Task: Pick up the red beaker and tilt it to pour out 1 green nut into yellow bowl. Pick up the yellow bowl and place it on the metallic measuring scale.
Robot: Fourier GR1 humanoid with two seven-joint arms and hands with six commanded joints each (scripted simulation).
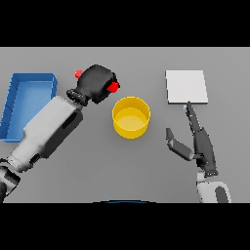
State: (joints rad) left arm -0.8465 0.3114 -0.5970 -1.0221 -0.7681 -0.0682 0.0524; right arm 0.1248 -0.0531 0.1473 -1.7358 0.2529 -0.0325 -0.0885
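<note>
**Beaker tipped beside the bowl**

My left hand [97, 83] has its fingers curled tight round the red beaker [113, 87], which lies nearly on its side, just left of the yellow bowl [131, 117] at the centre of the table [146, 166]. My right hand [200, 144] rests with its fingers straight, pointing at the metallic measuring scale [186, 86]. A blue tray [14, 105] sits far left
</note>
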